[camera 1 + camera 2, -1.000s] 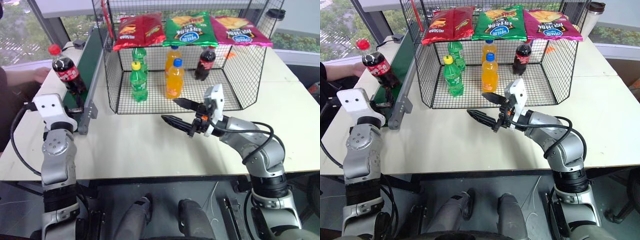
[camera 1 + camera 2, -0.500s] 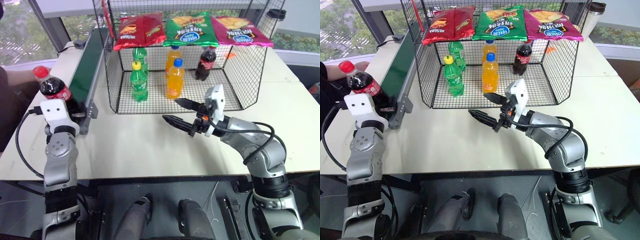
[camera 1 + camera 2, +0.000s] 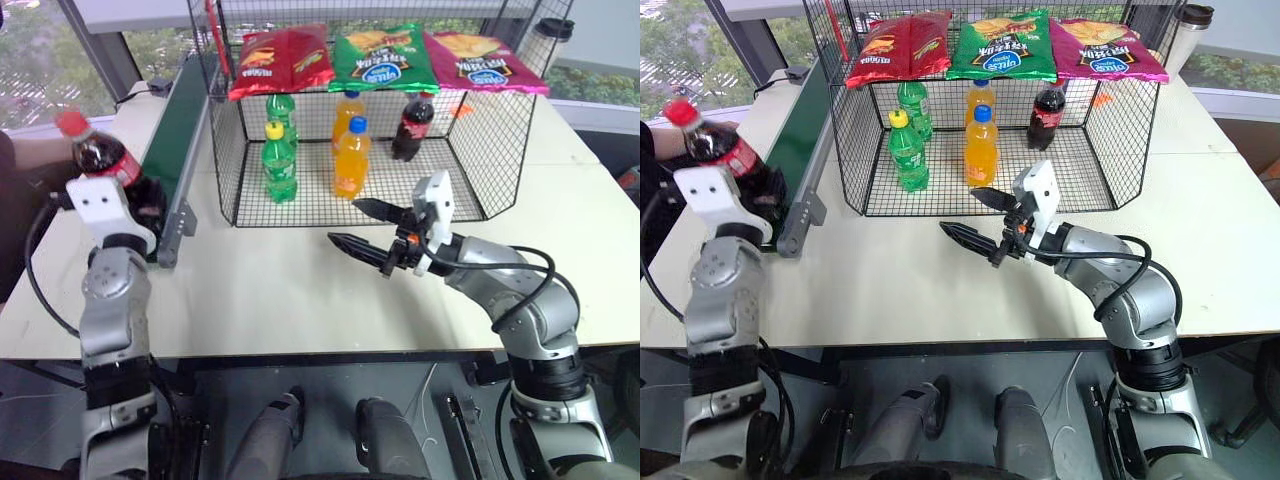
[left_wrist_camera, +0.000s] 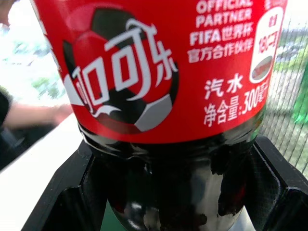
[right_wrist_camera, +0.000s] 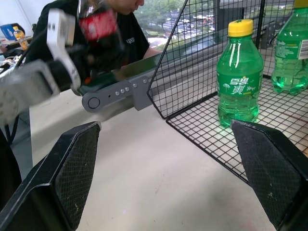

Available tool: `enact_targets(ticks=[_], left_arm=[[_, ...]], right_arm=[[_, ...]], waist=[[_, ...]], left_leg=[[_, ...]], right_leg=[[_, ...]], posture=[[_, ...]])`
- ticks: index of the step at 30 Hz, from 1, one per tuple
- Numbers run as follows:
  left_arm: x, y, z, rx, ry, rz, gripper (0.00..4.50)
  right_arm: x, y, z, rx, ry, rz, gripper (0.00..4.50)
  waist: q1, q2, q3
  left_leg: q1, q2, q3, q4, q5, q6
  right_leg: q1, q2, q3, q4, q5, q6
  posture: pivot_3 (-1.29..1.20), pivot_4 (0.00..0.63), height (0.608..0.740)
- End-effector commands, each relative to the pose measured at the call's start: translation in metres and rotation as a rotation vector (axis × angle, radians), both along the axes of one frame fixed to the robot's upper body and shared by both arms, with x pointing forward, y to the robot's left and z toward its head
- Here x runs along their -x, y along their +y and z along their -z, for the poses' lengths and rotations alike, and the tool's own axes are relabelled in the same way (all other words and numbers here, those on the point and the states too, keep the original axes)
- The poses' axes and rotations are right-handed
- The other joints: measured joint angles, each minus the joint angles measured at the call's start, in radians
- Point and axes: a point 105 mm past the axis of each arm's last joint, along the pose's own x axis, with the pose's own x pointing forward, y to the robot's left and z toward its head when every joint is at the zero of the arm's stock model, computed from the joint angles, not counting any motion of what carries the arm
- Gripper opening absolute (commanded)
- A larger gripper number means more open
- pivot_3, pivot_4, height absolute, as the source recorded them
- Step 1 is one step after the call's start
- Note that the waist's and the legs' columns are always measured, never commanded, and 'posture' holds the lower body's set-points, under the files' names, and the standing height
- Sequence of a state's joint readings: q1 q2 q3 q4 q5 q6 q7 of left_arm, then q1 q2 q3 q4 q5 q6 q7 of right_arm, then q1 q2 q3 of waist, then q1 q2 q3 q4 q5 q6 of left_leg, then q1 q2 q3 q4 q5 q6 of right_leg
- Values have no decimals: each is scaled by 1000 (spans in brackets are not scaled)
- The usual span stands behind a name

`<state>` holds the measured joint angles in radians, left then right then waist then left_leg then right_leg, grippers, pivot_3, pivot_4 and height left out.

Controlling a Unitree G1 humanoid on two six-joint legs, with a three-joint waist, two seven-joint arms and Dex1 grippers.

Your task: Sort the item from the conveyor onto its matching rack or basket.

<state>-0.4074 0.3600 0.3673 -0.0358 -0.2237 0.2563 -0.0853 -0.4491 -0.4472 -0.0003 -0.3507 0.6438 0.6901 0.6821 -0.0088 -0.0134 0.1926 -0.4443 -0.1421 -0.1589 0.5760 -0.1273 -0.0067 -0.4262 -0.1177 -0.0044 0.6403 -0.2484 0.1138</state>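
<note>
The item, a small cola bottle (image 3: 103,157) with a red cap and red label, leans to the left over the near end of the conveyor (image 3: 180,115). My left gripper (image 3: 140,200) is shut on its lower body. In the left wrist view the bottle (image 4: 163,86) stands between both black fingers (image 4: 72,197). My right gripper (image 3: 343,222) hangs open over the table in front of the black wire cage (image 3: 480,150), its fingers (image 5: 72,168) wide apart with nothing between them.
Inside the cage stand two green bottles (image 3: 278,160), two orange bottles (image 3: 348,155) and a cola bottle (image 3: 412,125). Snack bags (image 3: 380,58) lie on its upper shelf. A person (image 5: 120,19) sits beyond the conveyor, at the left. A lidded cup (image 3: 550,35) stands at the far right.
My left gripper has shut on the cola bottle, and the bottle now leans further left. The right arm has kept still.
</note>
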Motion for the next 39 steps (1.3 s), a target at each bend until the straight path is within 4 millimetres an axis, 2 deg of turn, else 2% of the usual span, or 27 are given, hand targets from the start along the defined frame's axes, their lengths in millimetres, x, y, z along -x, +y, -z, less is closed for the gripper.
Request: enact_targets(ticks=[1, 4, 6, 9, 14, 17, 27, 39], left_arm=[[-4, -37, -22, -101, -40, 243, 2999], [-2, -75, -14, -179, 2, 470, 2999], [1, -92, -9, -211, 16, 567, 2999], [9, -131, 2, -257, 41, 775, 2999], [17, -178, 12, -326, 61, 1014, 2999], [21, -204, 9, -353, 31, 1123, 2999], [34, -242, 20, -413, 11, 1274, 2999], [39, -254, 26, -450, 2, 1309, 2999]], right_arm=[[5, -1, -27, -25, -90, -6, 4500], [4, -1, -34, -30, -107, 2, 4500], [4, 0, -37, -33, -111, 3, 4500], [5, 2, -43, -37, -124, 2, 4500], [4, 2, -46, -37, -132, 4, 4500], [4, 2, -49, -32, -138, 8, 4500], [-1, 1, -55, -44, -155, 44, 4500], [-6, 2, -58, -47, -160, 61, 4500]], waist=[[0, 0, 0], [-1, 0, 0], [-2, 0, 0], [11, 0, 0], [23, 0, 0], [18, 0, 0], [-3, 1, 0], [-2, 1, 0]], left_leg=[[0, 0, 0, 0, 0, 0], [0, 0, 1, 0, 0, 0], [0, 0, 1, 0, 0, 0], [0, 0, -1, -1, 0, 0], [-1, 0, -1, 0, 0, 0], [-2, 0, 1, 0, 0, 1], [-3, 1, 1, -1, 1, 4], [-3, 1, 1, -1, 1, 5]], right_leg=[[0, 0, 0, -1, 1, -1], [0, 1, 0, -2, 1, -2], [0, 1, 0, -2, 1, -2], [0, 0, 0, -2, 1, -2], [4, 0, -1, -7, 0, -4], [3, 0, -1, -8, 2, -3], [1, 0, -1, -8, 4, 1], [2, 0, -1, -8, 4, 1]], posture=[[0, 150, 738], [0, 150, 738], [0, 150, 738], [0, 150, 738], [0, 150, 738], [0, 150, 738], [0, 150, 738], [0, 150, 738]])
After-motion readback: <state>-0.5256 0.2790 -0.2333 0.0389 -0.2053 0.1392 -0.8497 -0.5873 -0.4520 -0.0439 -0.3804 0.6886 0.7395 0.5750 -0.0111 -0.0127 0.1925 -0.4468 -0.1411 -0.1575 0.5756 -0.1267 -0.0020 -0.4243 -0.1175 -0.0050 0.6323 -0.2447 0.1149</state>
